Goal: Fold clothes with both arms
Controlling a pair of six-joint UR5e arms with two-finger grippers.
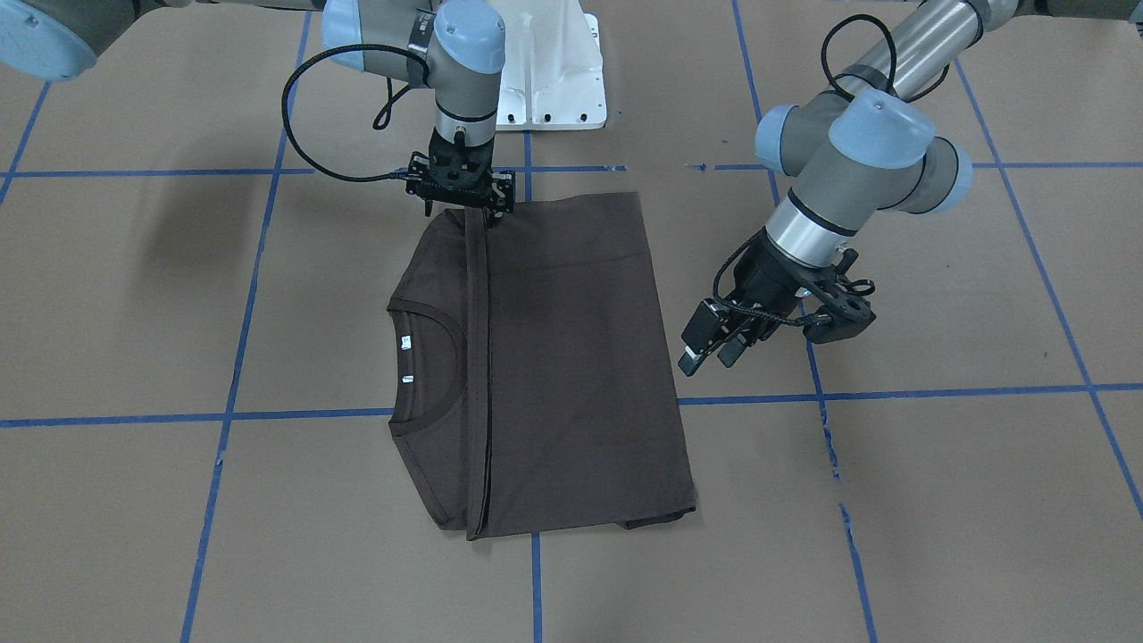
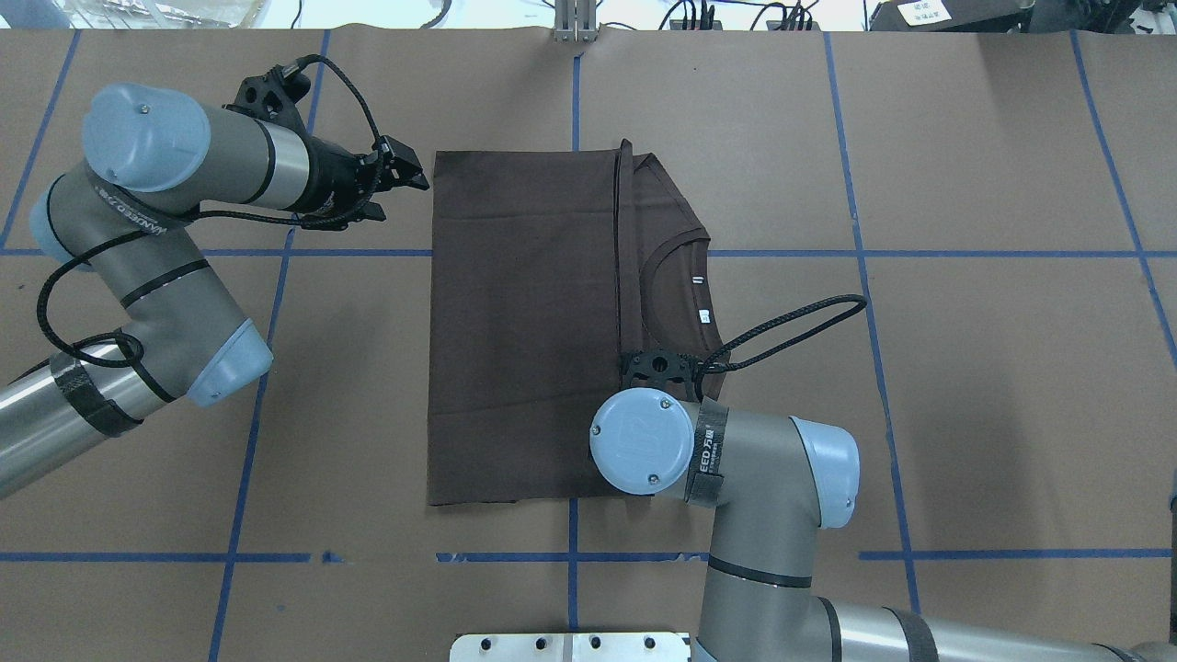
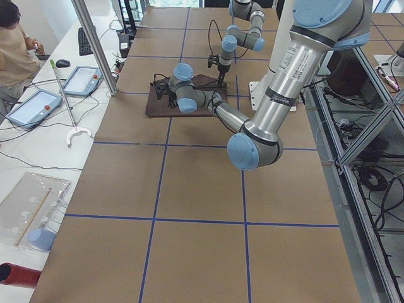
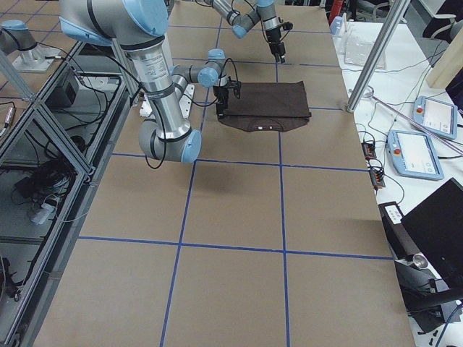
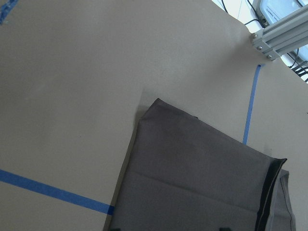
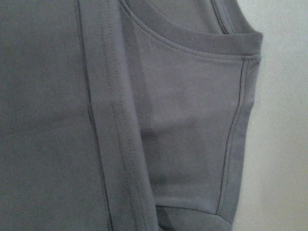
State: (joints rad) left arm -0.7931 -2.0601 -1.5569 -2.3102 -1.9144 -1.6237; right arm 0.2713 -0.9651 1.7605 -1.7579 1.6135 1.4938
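The dark brown T-shirt [image 1: 571, 357] lies folded flat in a rectangle on the brown table, also in the overhead view [image 2: 524, 340]. Its ribbed collar [image 1: 446, 357] and white neck tags [image 1: 404, 342] show beside a folded-over hem strip. My right gripper [image 1: 464, 210] points straight down at the shirt's edge nearest the robot, jaws apart, just over the hem strip; in the overhead view the wrist hides it. The right wrist view shows cloth and bare table. My left gripper [image 1: 710, 355] is open and empty, off the shirt's side, also in the overhead view [image 2: 405, 198].
The white pedestal base [image 1: 549, 80] stands behind the shirt. Blue tape lines [image 1: 536, 402] cross the table. A metal post [image 3: 95, 47], tablets [image 3: 35, 107] and a person [image 3: 12, 50] are at the operators' side.
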